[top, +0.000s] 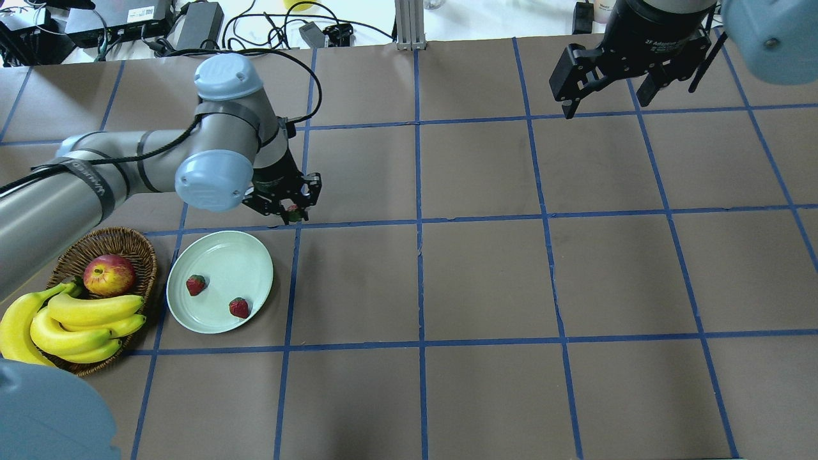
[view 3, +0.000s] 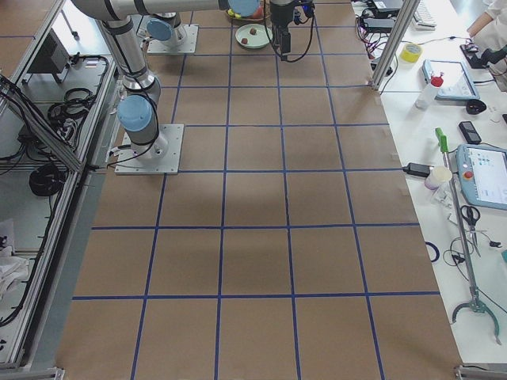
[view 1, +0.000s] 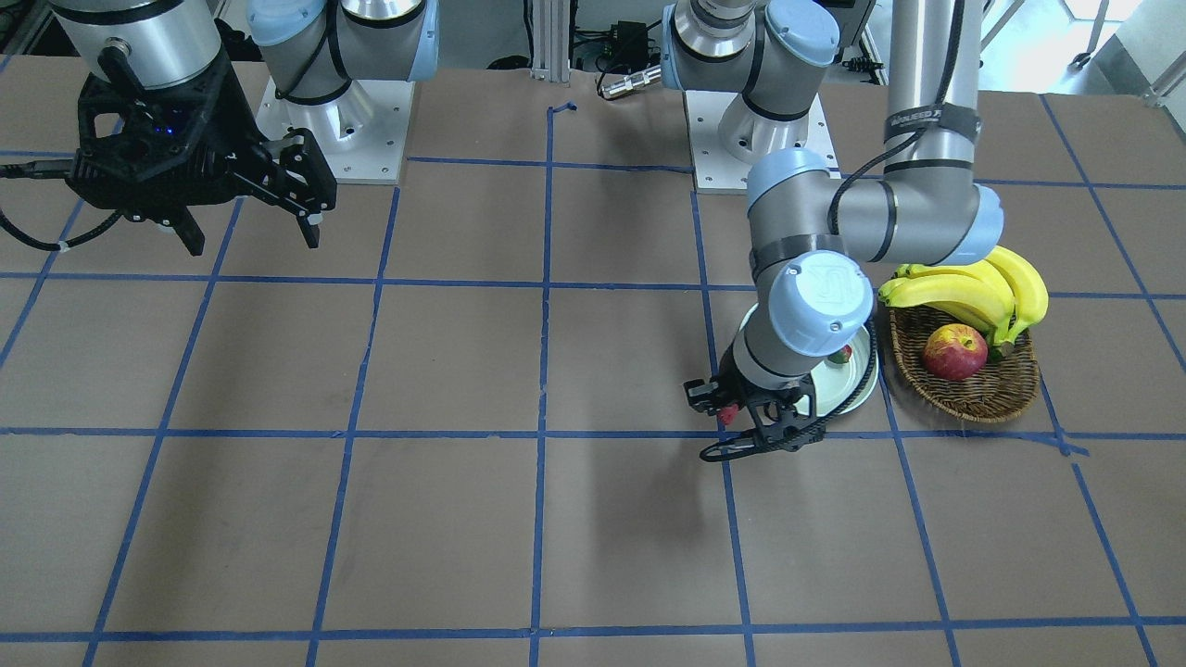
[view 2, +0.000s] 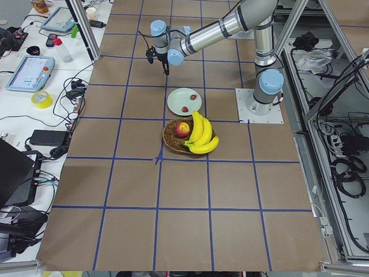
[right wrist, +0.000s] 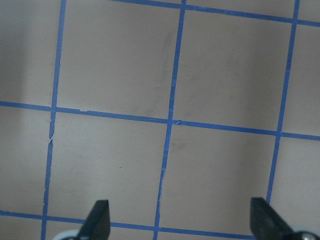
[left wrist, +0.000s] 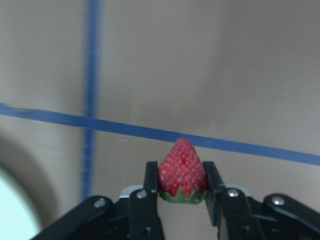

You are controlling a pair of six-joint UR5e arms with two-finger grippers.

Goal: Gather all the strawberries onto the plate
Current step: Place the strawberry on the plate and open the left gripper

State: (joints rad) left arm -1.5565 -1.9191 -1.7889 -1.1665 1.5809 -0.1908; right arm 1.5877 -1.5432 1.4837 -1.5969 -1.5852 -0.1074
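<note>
My left gripper is shut on a red strawberry with a green cap, held above the table just beyond the plate's far rim; it also shows in the front view. The pale mint-green plate lies on the table with two strawberries on it, one on the left and one near its near rim. In the front view the arm hides most of the plate. My right gripper is open and empty, high above the far right of the table.
A brown wicker basket to the left of the plate holds a red-yellow apple and a bunch of bananas. Blue tape lines grid the brown table. Cables and power bricks lie along the far edge.
</note>
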